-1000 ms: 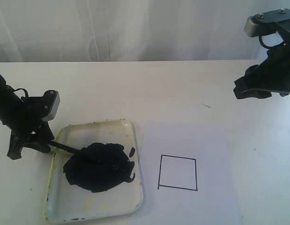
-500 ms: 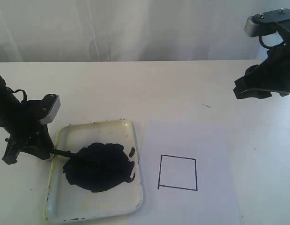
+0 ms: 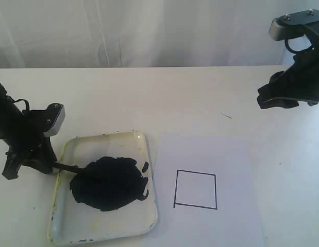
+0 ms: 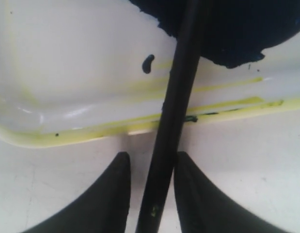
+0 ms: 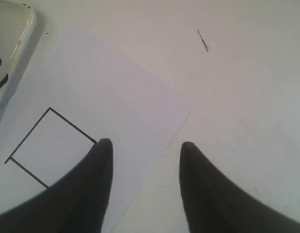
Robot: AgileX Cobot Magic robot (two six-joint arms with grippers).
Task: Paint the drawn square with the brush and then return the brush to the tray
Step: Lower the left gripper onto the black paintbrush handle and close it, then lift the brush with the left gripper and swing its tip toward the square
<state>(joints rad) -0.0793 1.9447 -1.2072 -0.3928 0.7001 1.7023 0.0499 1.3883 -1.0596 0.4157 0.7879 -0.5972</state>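
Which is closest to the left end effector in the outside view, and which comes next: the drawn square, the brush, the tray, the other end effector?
Starting from the left end effector:
1. the brush, between its fingers, at the tray's left edge.
2. the tray, just to its right.
3. the drawn square, on the paper right of the tray.
4. the right end effector, far right, held high.

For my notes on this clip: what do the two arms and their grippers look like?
The left arm and right arm are matte black, blocky links. Each wrist carries a silver-grey camera box, with a black cable loop beside it. The left gripper and right gripper each have two black fingers that curve and taper to rounded tips. No markings show.
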